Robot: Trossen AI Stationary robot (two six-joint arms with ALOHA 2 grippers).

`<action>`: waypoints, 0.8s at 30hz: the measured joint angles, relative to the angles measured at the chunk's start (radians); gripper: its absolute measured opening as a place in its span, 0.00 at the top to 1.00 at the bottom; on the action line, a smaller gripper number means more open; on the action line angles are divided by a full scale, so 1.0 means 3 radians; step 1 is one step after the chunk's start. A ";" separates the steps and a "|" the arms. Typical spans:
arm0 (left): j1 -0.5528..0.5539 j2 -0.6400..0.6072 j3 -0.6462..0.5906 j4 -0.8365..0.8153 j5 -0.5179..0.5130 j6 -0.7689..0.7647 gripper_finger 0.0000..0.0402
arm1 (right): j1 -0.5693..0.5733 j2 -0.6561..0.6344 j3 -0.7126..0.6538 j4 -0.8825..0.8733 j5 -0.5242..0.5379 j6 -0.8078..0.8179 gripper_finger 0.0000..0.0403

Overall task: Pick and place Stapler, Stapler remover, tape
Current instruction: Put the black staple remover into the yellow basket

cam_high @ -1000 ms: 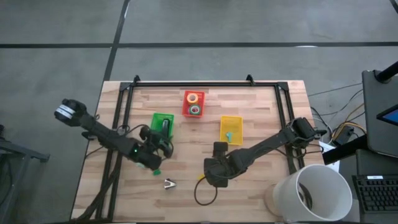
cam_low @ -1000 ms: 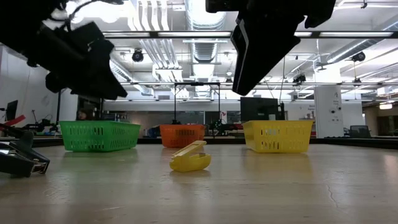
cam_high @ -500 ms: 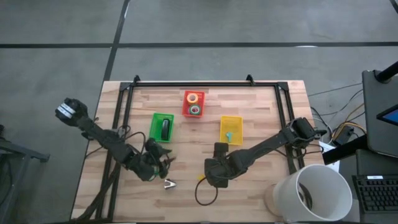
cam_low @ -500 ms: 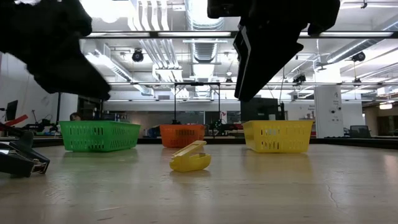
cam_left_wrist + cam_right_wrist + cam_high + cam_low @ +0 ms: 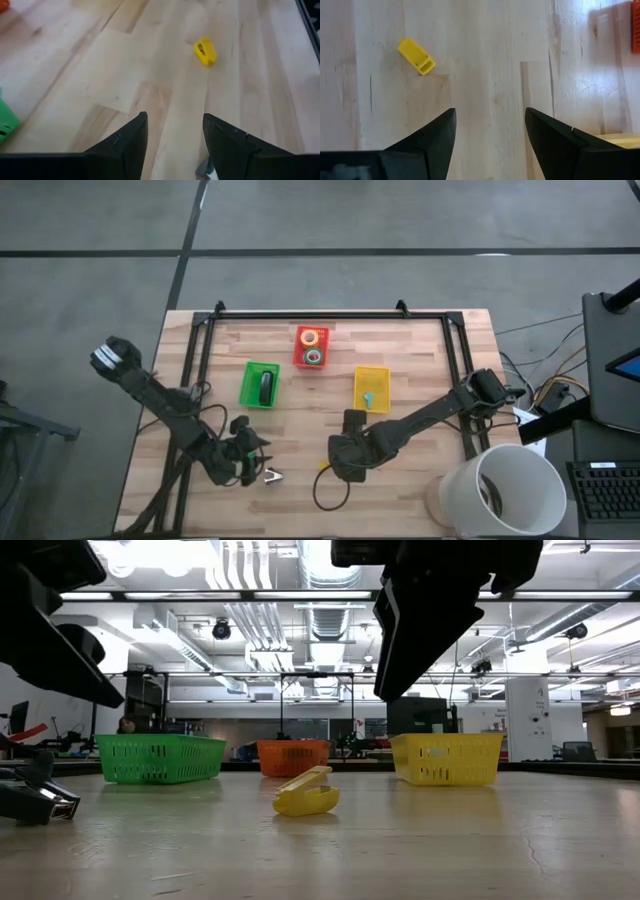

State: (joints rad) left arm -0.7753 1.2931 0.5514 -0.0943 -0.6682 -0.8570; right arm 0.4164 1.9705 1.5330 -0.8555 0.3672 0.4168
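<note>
Since a second ago the left gripper (image 5: 252, 465) has swung from beside the green basket (image 5: 260, 384) toward the table's near edge, just beside the silver staple remover (image 5: 272, 475), jaws apart and empty; the right gripper (image 5: 340, 463) hangs mid-table, jaws apart, near the yellow staple remover (image 5: 323, 465); the stapler (image 5: 266, 387) lies in the green basket; tape rolls (image 5: 311, 347) sit in the red basket (image 5: 300, 358).

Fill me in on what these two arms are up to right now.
Desk items are being sorted into baskets. The stapler lies in the green basket, tape rolls in the red one. The left gripper, open and empty, hovers by a silver staple remover. The right gripper, also open, hangs near a yellow staple remover.
</note>
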 joint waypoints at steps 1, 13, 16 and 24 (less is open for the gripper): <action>0.0000 0.0006 0.0000 -0.0011 0.0031 -0.0002 0.53 | 0.0000 0.0000 0.0000 0.0006 0.0000 0.0001 0.43; 0.0003 0.0310 -0.0001 0.0227 0.0339 -0.0188 0.54 | 0.0036 0.0000 0.0000 0.0027 -0.0001 0.0011 0.42; 0.0003 0.0420 -0.0001 0.0387 0.0383 -0.0204 0.54 | 0.0037 0.0000 0.0000 0.0028 0.0000 0.0015 0.42; 0.0004 0.0645 -0.0001 0.0458 0.0491 -0.0325 0.55 | 0.0038 0.0000 -0.0008 0.0032 0.0001 0.0074 0.43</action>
State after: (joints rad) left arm -0.7742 1.4867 0.5510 0.0430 -0.5209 -0.9544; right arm 0.4278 1.9705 1.5305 -0.8459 0.3675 0.4389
